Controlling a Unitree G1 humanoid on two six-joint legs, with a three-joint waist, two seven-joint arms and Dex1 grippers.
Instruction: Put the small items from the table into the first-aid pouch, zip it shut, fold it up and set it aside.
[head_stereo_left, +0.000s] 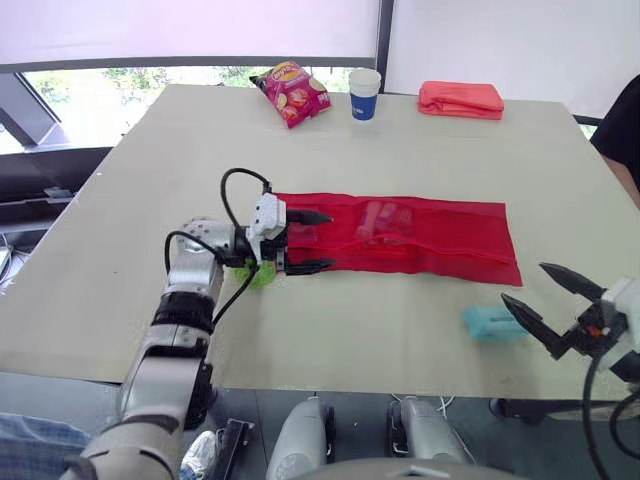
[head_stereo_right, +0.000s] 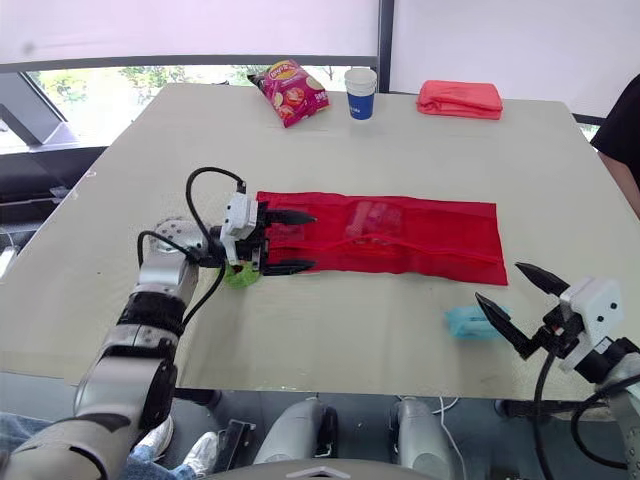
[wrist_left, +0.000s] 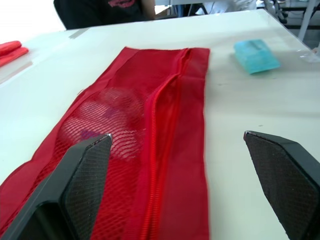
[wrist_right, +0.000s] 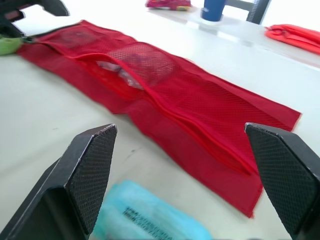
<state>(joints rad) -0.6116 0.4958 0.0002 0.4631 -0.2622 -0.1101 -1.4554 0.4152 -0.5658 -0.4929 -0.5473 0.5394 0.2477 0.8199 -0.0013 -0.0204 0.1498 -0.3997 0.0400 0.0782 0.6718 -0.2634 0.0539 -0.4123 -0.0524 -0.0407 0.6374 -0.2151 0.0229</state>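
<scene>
The first-aid pouch (head_stereo_left: 400, 235) lies unrolled and flat across the middle of the table (head_stereo_left: 400, 150), a long red mesh strip running left to right. Some pale items (head_stereo_left: 385, 222) show through the mesh of a middle pocket, and the zip (wrist_left: 160, 150) runs along its length, gaping a little. It looks light, limp and thin, so it would likely bunch or slide on the smooth top if pushed. The firmer zip band or an end hem seems the better place to take hold, with one end pinned while the other is worked. The left pincer (head_stereo_left: 325, 240) hovers over the pouch's left end with its fingers wide apart, holding nothing, and a small green item (head_stereo_left: 262, 275) lies just beside that end beneath the wrist. A teal packet (head_stereo_left: 492, 322) rests near the pouch's near right corner, close to the table's front edge. It looks soft and light, and a clumsy nudge could send it over. The right pincer (head_stereo_left: 525, 282) is just beside it, fingers spread and empty. The far side holds a snack bag (head_stereo_left: 292, 92), a paper cup (head_stereo_left: 364, 94) and a folded red pouch (head_stereo_left: 461, 99), all well apart from the work. A person (head_stereo_left: 622, 130) stands at the right edge. Bare table lies open between the far things and the pouch.
</scene>
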